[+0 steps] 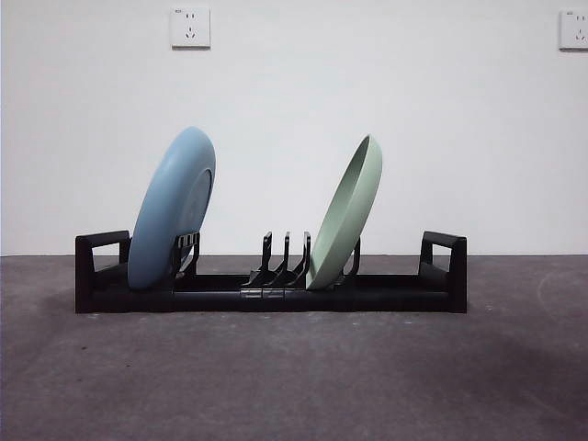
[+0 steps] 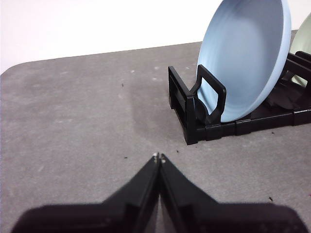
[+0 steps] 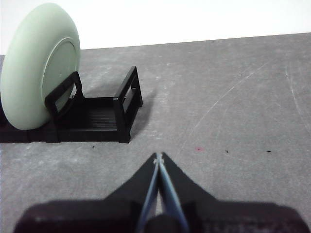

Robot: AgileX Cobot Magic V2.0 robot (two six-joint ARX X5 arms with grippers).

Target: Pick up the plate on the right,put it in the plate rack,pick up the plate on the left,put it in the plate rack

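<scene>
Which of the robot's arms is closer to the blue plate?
The left. Its gripper, fingers shut, sits just off the plate rack end holding the blue plate. The right gripper is beyond the opposite end, by the green plate.

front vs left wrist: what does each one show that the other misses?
Front only: the whole plate rack with both end handles, the full green plate leaning in it, bare dividers between the plates, and two wall sockets.

Left wrist only: the left gripper, jaws shut, holding nothing, over bare table short of the rack's end.

Both: the blue plate standing tilted in the rack near one end handle.
</scene>
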